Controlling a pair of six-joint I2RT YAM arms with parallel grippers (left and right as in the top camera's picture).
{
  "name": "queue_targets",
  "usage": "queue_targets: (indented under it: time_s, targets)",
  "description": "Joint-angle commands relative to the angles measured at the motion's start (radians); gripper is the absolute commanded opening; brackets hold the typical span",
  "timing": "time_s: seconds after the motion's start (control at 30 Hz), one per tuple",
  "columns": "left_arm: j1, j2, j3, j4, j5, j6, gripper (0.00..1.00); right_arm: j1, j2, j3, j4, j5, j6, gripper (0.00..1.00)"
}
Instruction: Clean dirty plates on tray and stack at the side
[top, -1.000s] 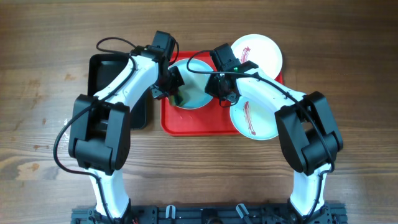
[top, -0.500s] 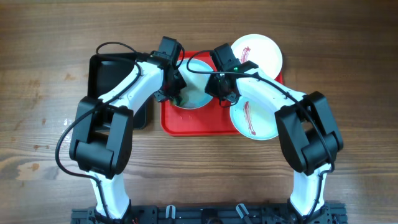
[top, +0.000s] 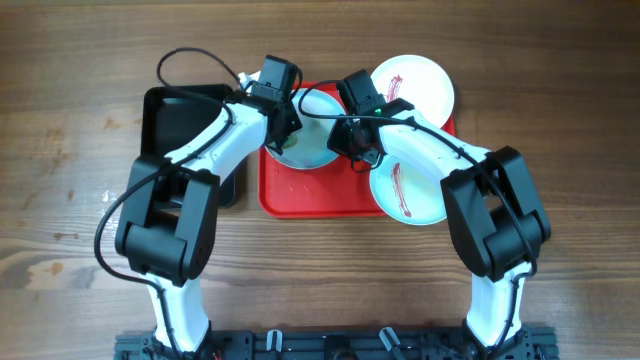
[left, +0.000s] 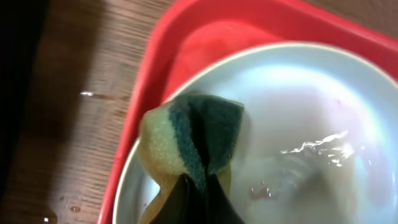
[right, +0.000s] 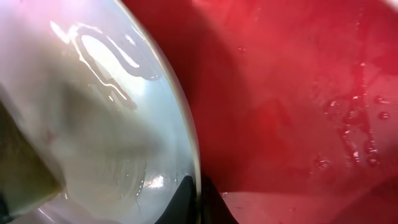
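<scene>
Green plate (top: 312, 150) first: it lies on the red tray (top: 300, 198), toward the tray's left side, and it looks wet and shiny inside. Your left tool (left: 199, 190) is clenched on a sponge (left: 189, 140) that is yellow and dark green. The sponge presses on the inside of the green plate, close to its left rim. Your right tool (right: 196, 196) is pinched tight on the right rim of the same plate.

A white plate (top: 415, 85) with a red streak sits at the far right corner of the tray, partly hanging over it. A second pale plate (top: 422, 200), also with a red streak, lies at the near right corner, slightly over the tray's edge. A black tray (top: 175, 110) sits on the wooden bench (top: 70, 200), just beside the red tray on the left.
</scene>
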Motion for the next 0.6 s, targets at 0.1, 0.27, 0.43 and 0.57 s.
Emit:
queue_targets:
  time_s: [0.1, 0.27, 0.43, 0.57]
  targets:
    - [-0.041, 0.025, -0.014, -0.071, 0.323, 0.309, 0.04, -0.002, 0.040, -0.011, -0.016, 0.016, -0.035, 0.04]
    - [-0.029, 0.025, -0.014, -0.078, 0.599, 0.391, 0.04, -0.002, 0.040, -0.011, -0.016, 0.016, -0.035, 0.04]
    - [-0.012, 0.025, -0.013, -0.079, 0.619, 0.390, 0.04, -0.002, 0.040, -0.011, -0.016, 0.017, -0.036, 0.04]
    - [0.002, 0.024, -0.013, -0.058, 0.576, 0.377, 0.04, -0.002, 0.040, -0.011, -0.016, 0.017, -0.037, 0.04]
